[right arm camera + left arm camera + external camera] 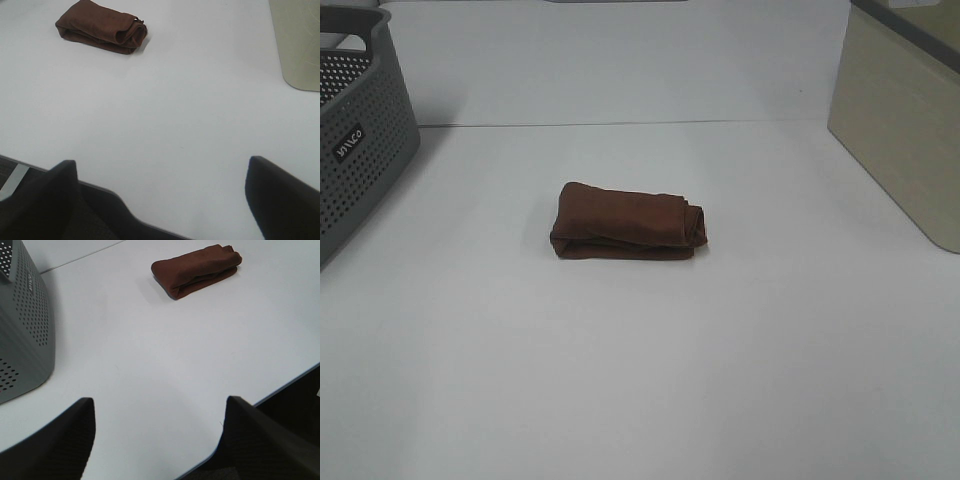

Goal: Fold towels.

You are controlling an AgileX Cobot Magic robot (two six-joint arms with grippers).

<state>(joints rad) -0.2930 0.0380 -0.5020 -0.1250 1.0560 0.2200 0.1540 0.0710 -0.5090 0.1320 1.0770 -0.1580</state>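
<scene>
the dark reddish-brown terry cloth towel lay folded into a compact bundle just above the centre of the exterior high frame, on the plain white table. a grey perforated plastic basket stood at the upper left edge, and a beige box-like bin at the upper right, both well apart from the towel. the left gripper hung with its fingers spread wide over the table's near edge, holding nothing. the right gripper was likewise spread and empty, far from the towel.
</scene>
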